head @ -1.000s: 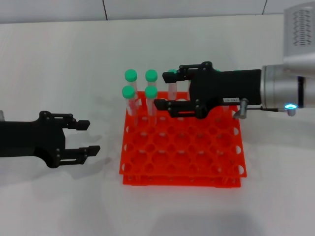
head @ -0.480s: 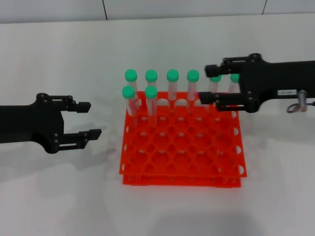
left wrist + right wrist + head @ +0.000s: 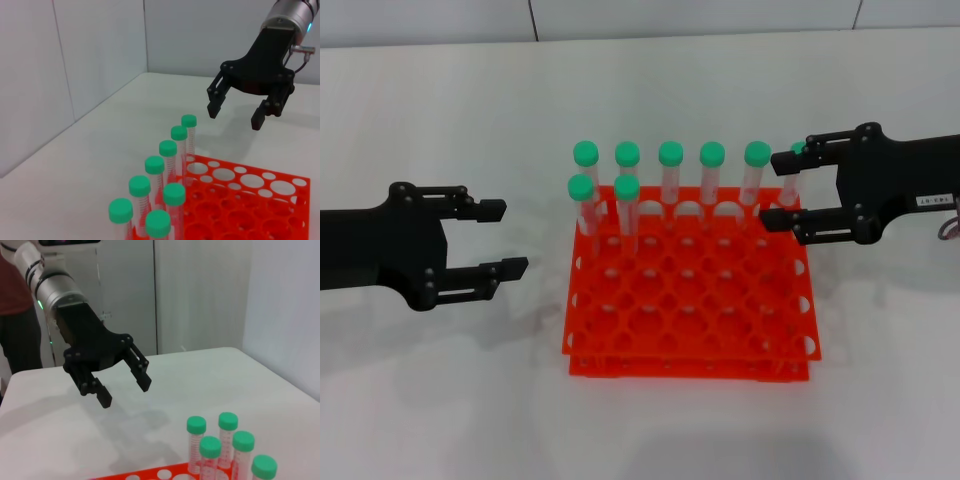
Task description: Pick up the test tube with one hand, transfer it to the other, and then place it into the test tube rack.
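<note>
The orange-red test tube rack (image 3: 688,320) stands mid-table and holds several clear test tubes with green caps (image 3: 670,154) in its two back rows. All look alike, so I cannot tell which is the task's tube. My right gripper (image 3: 776,190), with its white label, hovers open and holds nothing at the rack's back right corner. One of its fingers partly hides the corner tube's cap (image 3: 798,150). In the left wrist view this gripper (image 3: 235,111) hangs beyond the tube row (image 3: 168,148). My left gripper (image 3: 510,239) is open and holds nothing, left of the rack; the right wrist view shows it (image 3: 125,393) too.
White table (image 3: 440,400) all around the rack. The rack's front rows of holes (image 3: 690,335) hold no tubes. A wall rises behind the table (image 3: 620,15).
My right gripper has drawn back to the right from over the rack's back rows, uncovering the tubes there. My left gripper has risen slightly.
</note>
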